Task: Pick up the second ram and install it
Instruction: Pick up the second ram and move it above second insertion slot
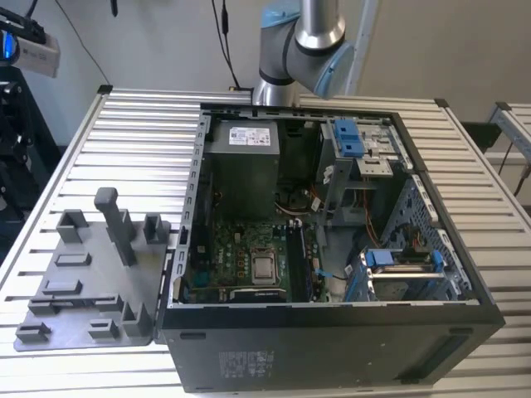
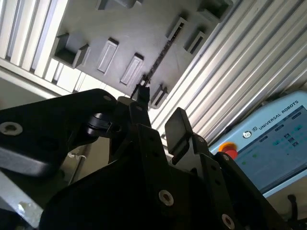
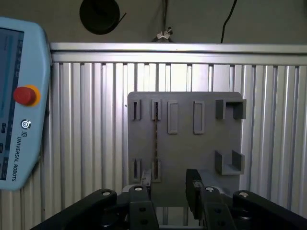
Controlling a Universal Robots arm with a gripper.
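Jaws released, nothing between them. gripper (image 3: 170, 186) (image 2: 160, 112) is aimed at the grey tray in both wrist views. How far it sits from the tray, can't tell.

- Slatted aluminium table (image 1: 124, 149) (image 3: 91, 143) carries everything.
- Open computer case (image 1: 332, 319) lies on its side on the table, board facing up. Silver processor chip (image 1: 265, 268) sits mid-board.
- Arm (image 1: 303, 41) stands behind the case, at its far edge in the exterior view.
- Grey tray (image 1: 83, 282) (image 3: 192, 139) (image 2: 134, 28) with upright blocks lies flat on the table, just beside the case on the exterior view's left.
- Light-blue teach pendant (image 3: 19, 129) (image 2: 273, 139) with red button (image 3: 25, 95) (image 2: 226, 149) rests on the slats beside the tray in both wrist views.
- second ram (image 3: 155, 139) (image 2: 163, 52) is in the tray, edge-on, a thin dark strip spanning two slotted holders. Not grasped.
- One of the fingers (image 3: 146, 179) lines up near the strip's nearer end in the first wrist view. Contact can't be told.
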